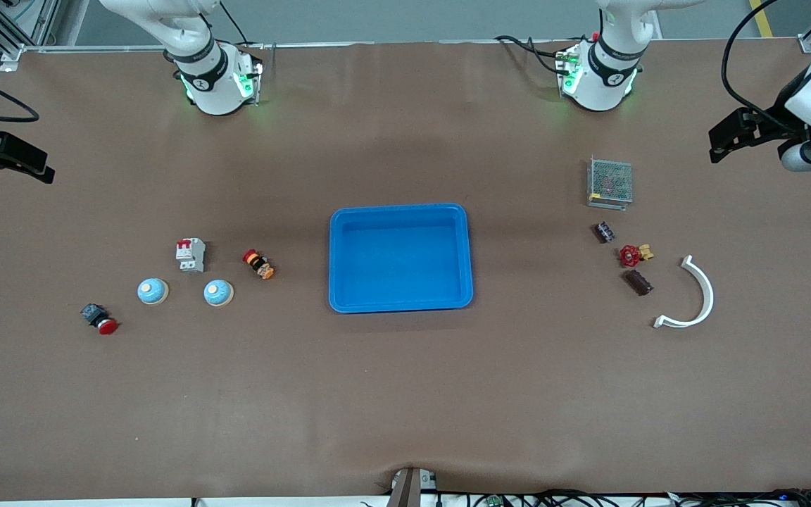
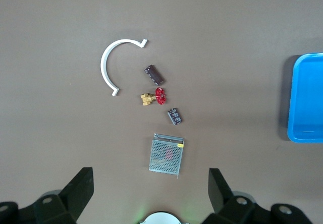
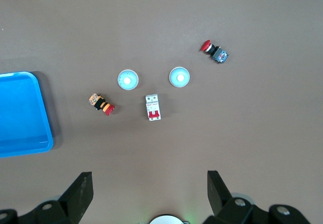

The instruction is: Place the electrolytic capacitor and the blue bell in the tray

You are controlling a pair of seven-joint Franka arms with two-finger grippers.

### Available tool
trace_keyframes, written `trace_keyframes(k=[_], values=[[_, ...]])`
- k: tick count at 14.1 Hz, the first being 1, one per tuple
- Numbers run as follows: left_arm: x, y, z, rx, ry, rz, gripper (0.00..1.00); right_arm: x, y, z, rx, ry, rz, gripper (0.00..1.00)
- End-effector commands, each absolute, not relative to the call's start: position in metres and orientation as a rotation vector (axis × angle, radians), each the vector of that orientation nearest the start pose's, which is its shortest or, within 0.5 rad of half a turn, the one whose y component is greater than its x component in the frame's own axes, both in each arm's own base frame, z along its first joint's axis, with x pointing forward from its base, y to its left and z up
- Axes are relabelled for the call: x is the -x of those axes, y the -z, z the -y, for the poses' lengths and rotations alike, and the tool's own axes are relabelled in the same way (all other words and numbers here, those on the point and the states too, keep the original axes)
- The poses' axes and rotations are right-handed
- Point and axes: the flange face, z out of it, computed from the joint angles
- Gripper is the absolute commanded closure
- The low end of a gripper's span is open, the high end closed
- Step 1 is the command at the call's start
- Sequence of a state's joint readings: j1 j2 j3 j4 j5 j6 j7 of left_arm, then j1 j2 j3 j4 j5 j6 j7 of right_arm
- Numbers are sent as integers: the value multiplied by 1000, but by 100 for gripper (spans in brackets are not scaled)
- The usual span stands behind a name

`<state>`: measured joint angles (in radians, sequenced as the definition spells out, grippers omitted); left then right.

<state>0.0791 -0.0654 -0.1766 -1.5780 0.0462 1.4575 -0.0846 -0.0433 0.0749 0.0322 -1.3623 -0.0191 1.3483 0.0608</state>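
Blue tray (image 1: 400,211) mid-table, two blue bells (image 1: 153,291) at its 9 o'clock, capacitor (image 1: 638,282) at its 3 o'clock, left gripper (image 2: 151,193) and right gripper (image 3: 150,193) raised, fingers apart.

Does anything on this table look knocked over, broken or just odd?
Nothing stands out. The blue tray sits flat and empty, small parts lie scattered toward both ends of the table, and nothing looks spilled or damaged.
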Motion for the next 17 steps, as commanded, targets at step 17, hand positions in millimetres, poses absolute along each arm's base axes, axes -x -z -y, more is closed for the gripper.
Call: trace_keyframes(k=[17], values=[[-519, -637, 50, 3075, -151, -2, 0, -560, -625, -4, 3116, -191, -198, 0]])
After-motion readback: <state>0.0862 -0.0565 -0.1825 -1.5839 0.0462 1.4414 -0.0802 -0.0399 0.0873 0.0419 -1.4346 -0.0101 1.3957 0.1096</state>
